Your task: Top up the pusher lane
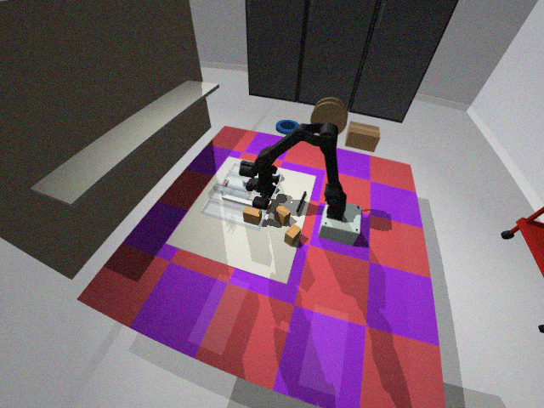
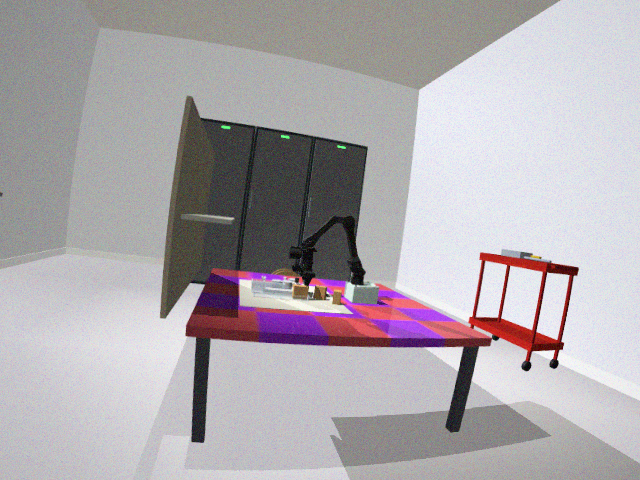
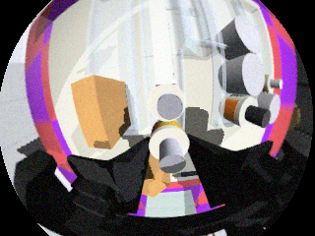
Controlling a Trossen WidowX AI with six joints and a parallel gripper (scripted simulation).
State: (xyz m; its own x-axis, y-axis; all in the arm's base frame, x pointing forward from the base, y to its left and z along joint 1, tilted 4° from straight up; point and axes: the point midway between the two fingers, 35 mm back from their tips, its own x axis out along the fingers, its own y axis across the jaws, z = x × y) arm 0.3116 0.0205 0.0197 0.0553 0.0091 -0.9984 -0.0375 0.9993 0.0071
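Note:
My gripper (image 1: 262,202) (image 2: 307,282) (image 3: 167,140) is shut on a white jar with an amber band and a grey cap; in the wrist view its cap leans toward the camera. Just beyond it, a pale jar with a round grey top (image 3: 169,106) stands in the middle lane of the clear rack (image 3: 129,64) (image 1: 223,200). The two jars overlap in the wrist view; whether they touch cannot be told. The held jar is at the lane's front end. Its base and the low front stop are hidden, and the pusher plate is not clear.
A tan block (image 3: 100,110) (image 1: 252,215) stands left of the lane in the wrist view. Two more tan blocks (image 1: 282,214) (image 1: 292,235) stand nearer the arm base. Dark jars with pale lids (image 3: 253,74) and a black-capped, orange-banded jar (image 3: 238,110) are at the right. A dark bar (image 1: 301,202) lies before the base.

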